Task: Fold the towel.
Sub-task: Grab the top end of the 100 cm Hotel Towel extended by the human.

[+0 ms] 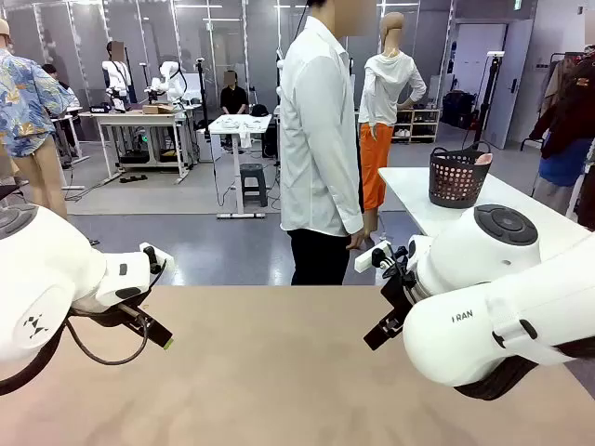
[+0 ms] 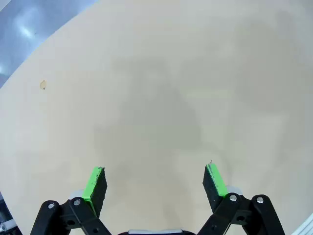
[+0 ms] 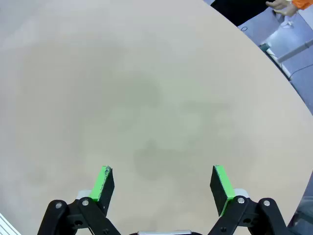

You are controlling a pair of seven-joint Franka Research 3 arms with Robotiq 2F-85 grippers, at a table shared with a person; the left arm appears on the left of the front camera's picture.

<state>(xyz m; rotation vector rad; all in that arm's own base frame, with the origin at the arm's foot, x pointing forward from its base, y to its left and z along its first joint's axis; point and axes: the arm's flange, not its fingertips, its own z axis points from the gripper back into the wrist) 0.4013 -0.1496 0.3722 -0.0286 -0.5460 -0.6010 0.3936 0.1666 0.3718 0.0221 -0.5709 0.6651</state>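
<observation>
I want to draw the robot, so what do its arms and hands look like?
Both arms, the left arm and right arm, are fat, round and glossy white. The right one has a dark round cap and small lettering; a black cable loops under the left. The left hand and right hand are black, with two fingers wearing green pads.

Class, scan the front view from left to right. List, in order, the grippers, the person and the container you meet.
left gripper → person in a white shirt → right gripper → dark basket
</observation>
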